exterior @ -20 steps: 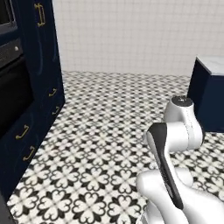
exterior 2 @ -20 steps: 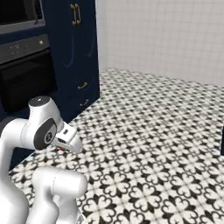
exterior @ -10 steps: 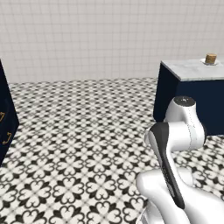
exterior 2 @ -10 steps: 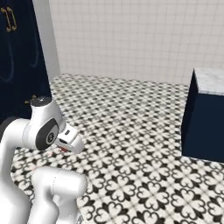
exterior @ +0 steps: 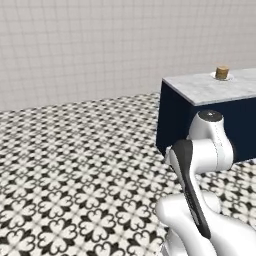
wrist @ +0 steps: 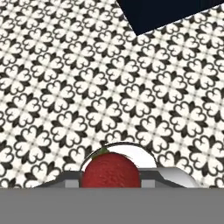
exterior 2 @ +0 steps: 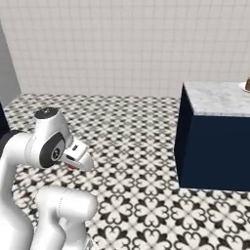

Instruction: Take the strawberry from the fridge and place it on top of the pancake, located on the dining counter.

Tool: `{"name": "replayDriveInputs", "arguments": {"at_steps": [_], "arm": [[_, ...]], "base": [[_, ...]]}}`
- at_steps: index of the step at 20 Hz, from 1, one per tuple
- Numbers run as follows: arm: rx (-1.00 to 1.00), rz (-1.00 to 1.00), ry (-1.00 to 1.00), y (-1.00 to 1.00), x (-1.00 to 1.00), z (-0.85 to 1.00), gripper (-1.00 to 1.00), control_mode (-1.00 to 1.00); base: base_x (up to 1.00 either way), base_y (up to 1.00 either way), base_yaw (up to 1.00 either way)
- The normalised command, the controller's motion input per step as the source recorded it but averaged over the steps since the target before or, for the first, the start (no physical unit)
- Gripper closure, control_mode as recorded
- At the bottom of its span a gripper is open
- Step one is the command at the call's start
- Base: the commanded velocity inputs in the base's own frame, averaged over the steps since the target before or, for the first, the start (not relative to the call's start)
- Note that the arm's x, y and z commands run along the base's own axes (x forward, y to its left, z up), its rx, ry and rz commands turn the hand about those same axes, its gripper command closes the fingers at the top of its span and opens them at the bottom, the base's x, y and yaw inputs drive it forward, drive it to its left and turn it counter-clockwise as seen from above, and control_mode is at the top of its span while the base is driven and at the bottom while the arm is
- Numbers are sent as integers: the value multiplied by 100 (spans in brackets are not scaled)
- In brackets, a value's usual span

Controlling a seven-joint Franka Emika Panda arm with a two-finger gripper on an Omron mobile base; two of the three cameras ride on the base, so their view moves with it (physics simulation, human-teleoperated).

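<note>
The strawberry [wrist: 111,170] sits at the bottom of the hand view, red with a touch of green at its top, pinched in the gripper [exterior 2: 78,159] — the jaws are drawn in close on it, though the fingertips themselves are too hidden to make out clearly. In the right base view a red spot shows just under the hand, which the arm keeps tucked low and close to its own body above the patterned floor [exterior: 75,170]; that folded pose probably serves to carry the berry steadily while the base travels. The dining counter [exterior: 215,90] stands ahead to the right, marble top on a navy base. On it rests the pancake [exterior: 222,72], near the far edge, well apart from the hand. The placing is not yet done.
</note>
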Motion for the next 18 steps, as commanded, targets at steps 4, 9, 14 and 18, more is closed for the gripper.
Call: {"name": "replayDriveInputs", "arguments": {"at_steps": [4,9,14,18], "arm": [[0,0,0,0,0,0,100,100],[0,0,0,0,0,0,100,100],[0,0,0,0,0,0,100,100],[0,0,0,0,0,0,100,100]], "base": [[100,37,-34],[100,65,-38],[100,94,-48],[100,100,-48]]}}
